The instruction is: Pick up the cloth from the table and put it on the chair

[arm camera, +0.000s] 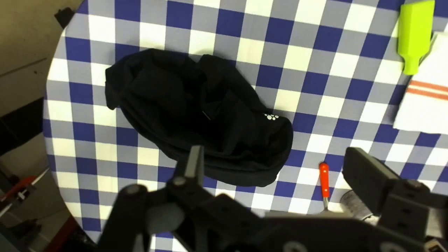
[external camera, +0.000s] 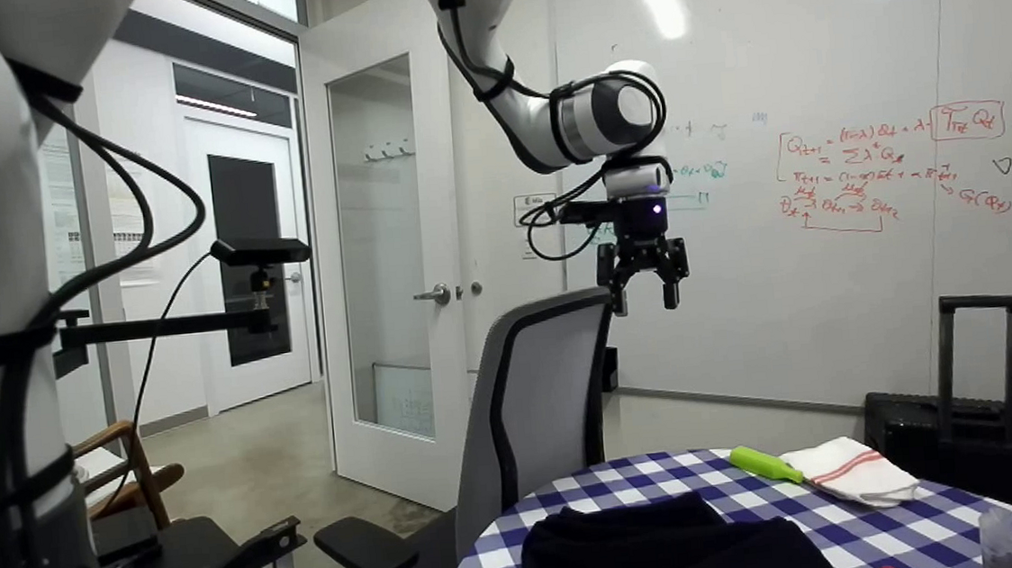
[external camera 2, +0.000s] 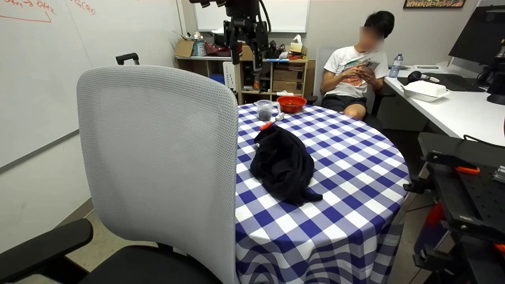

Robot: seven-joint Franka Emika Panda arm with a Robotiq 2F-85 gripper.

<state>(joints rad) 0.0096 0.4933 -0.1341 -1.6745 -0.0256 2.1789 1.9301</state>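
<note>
A crumpled black cloth (arm camera: 196,105) lies on the round table with a blue-and-white checked cover (arm camera: 315,87). It shows in both exterior views (external camera: 663,552) (external camera 2: 282,165). A folded white cloth with red stripes (external camera: 855,471) lies farther along the table, partly cut off in the wrist view (arm camera: 425,108). The chair with a grey mesh back (external camera 2: 158,150) stands beside the table, also in an exterior view (external camera: 551,398); its dark seat is partly hidden. My gripper (arm camera: 274,162) is open and empty, pointing down, high above the table (external camera: 645,296) (external camera 2: 246,62).
A green-handled tool (external camera: 764,464) touches the white cloth. A red-handled utensil (arm camera: 324,180), a clear cup (external camera 2: 264,109) and a red bowl (external camera 2: 291,103) are on the table. A black suitcase (external camera: 970,446) stands behind. A person (external camera 2: 355,71) sits beyond the table.
</note>
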